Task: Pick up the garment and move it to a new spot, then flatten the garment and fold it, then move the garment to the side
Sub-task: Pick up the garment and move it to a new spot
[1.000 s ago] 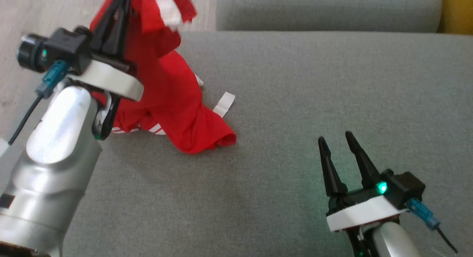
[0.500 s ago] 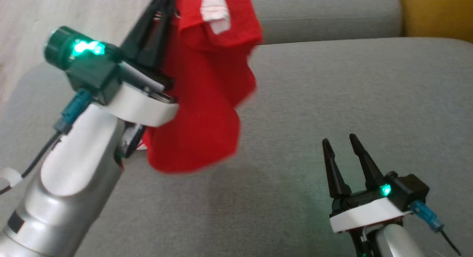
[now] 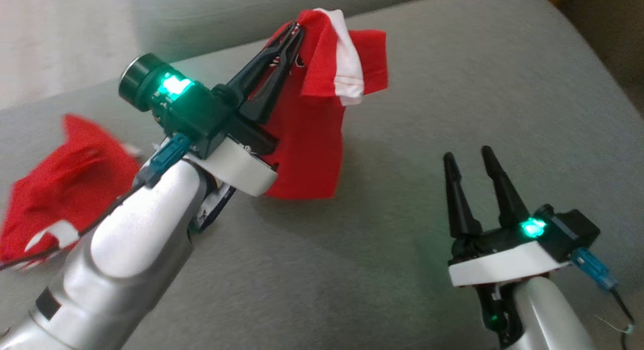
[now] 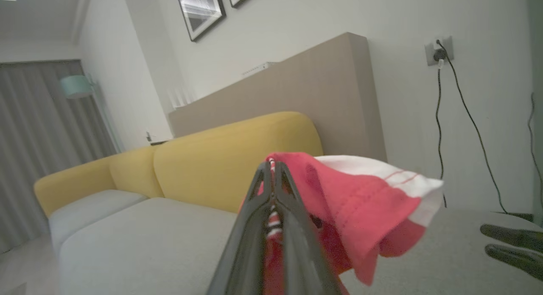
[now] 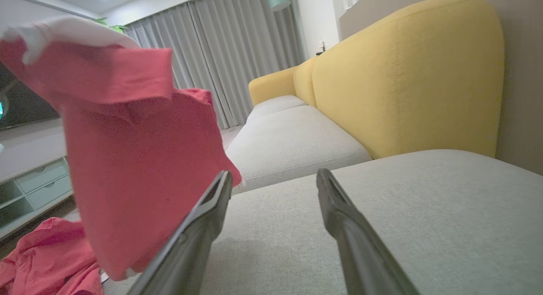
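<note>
Two arms are at work over one grey sofa seat (image 3: 453, 78), each ending in one pincer with two long dark fingers.

The left pincer (image 3: 297, 30) is pinched tight on the top edge of one red garment (image 3: 312, 139), which hangs from the fingertips with its lower hem down at the seat. A white band with thin red stripes folds over at the top of it, beside the grip. One heap of red cloth (image 3: 60, 189) lies on the seat to the left. The left arm (image 3: 131, 249) covers the stretch between, so I cannot tell whether the heap is joined to the hanging piece.

The left arm reaches up and forward on a slant, fingers pointing away from the robot. The right pincer (image 3: 468, 154) sits low at the right, fingers pointing forward, spread wide and holding nothing, well apart from the garment.

One green light (image 3: 173, 83) glows on each wrist.

The left wrist view shows a yellow backrest (image 4: 220, 159), two framed pictures (image 4: 199, 11) and one wall socket (image 4: 439, 51) with a cable hanging from it.
</note>
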{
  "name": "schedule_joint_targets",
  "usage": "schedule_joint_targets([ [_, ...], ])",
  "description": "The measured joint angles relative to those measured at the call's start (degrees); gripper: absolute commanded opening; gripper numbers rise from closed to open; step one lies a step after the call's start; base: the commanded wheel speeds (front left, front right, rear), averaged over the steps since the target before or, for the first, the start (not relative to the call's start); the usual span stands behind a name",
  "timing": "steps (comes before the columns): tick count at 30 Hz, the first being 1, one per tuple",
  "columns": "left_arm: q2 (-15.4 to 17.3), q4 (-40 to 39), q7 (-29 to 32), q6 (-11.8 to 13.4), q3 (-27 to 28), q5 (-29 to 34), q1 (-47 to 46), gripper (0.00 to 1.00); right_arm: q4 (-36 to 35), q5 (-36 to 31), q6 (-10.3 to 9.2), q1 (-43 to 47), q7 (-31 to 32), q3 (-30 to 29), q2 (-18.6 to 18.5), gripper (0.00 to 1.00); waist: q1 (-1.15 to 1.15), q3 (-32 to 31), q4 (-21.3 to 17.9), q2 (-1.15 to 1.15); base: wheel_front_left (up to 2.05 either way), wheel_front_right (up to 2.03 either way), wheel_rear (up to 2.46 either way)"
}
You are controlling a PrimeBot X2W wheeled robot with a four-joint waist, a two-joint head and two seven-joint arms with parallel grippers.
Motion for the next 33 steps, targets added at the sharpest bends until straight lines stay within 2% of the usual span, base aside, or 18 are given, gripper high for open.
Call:
schedule_joint_targets([
  [4,-0.33,6.12,0.11,-1.89,-1.71,0.51,-2.18,0.0,-0.98,1.49,0.0,-0.57,0.0,2.15,0.0,1.0,0.0,1.85,-4.94,0.0,0.0,0.0,0.0],
  [5,-0.67,8.09,0.44,-2.36,-2.23,0.49,-2.69,0.33,-1.15,1.8,0.0,-0.55,0.0,2.48,0.01,1.0,0.0,2.32,-6.1,0.0,0.0,0.0,0.0],
  [6,-0.99,10.13,0.49,-2.67,-2.88,0.52,-3.14,1.0,-1.42,2.15,0.0,-0.57,0.0,2.67,0.0,1.0,0.0,2.79,-7.18,0.0,0.0,0.0,0.0],
  [11,-2.97,18.28,-2.15,-2.99,-3.31,0.52,-4.87,1.0,-2.12,2.69,0.0,-0.58,0.0,3.02,0.0,1.0,0.0,5.24,-10.71,0.0,0.0,0.0,0.0],
  [15,-3.0,21.71,-5.39,-2.71,-2.45,0.58,-6.65,1.0,-2.2,2.68,0.0,-0.54,0.0,2.14,0.01,1.0,0.0,6.03,-10.32,0.0,0.0,0.0,0.0],
  [22,-2.16,21.86,-9.78,0.42,0.83,-0.45,-3.54,1.0,-1.83,0.93,0.0,-0.12,-0.01,-0.82,0.01,1.0,-0.01,3.99,-5.02,0.0,0.0,0.0,0.0],
  [30,-1.46,12.45,-10.71,6.23,5.67,-3.28,13.05,1.0,-0.79,-2.21,0.0,3.01,-0.01,-4.01,0.03,1.0,-0.01,-0.12,3.22,0.0,0.0,0.0,0.0],
  [33,-1.59,8.89,-10.9,7.48,6.97,-3.3,17.63,1.0,-0.56,-2.85,0.0,3.64,-0.01,-4.22,0.03,1.0,-0.01,-1.11,5.21,0.0,0.0,0.0,0.0],
])
